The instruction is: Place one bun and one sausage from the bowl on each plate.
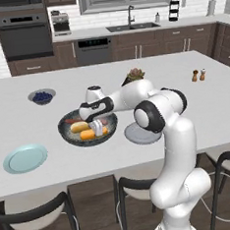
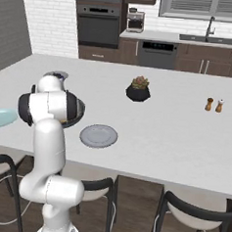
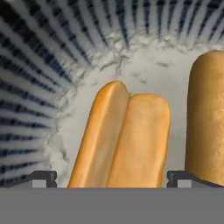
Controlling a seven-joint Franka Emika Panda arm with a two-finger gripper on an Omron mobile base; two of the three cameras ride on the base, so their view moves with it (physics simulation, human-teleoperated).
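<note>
While straddling orange bun [image 3: 120, 140], gripper [image 3: 112, 178] spread wide.

On the tabletop [image 1: 195, 110], the bowl [image 1: 69, 135] sits near the front edge. It holds two buns [image 1: 87, 134] side by side and the sausages [image 1: 71, 121] behind them. The end effector [image 1: 95, 125] is down inside the bowl, one fingertip [image 3: 43, 178] on each side of the nearer bun [image 3: 122, 140]. One plate [image 1: 25, 158] lies left of the bowl, another plate [image 1: 138, 134] just right of it. A smaller bowl of berries [image 1: 42, 96] stands behind, a potted plant [image 1: 135, 76] farther back right, and two shakers [image 1: 199, 75] far right.
</note>
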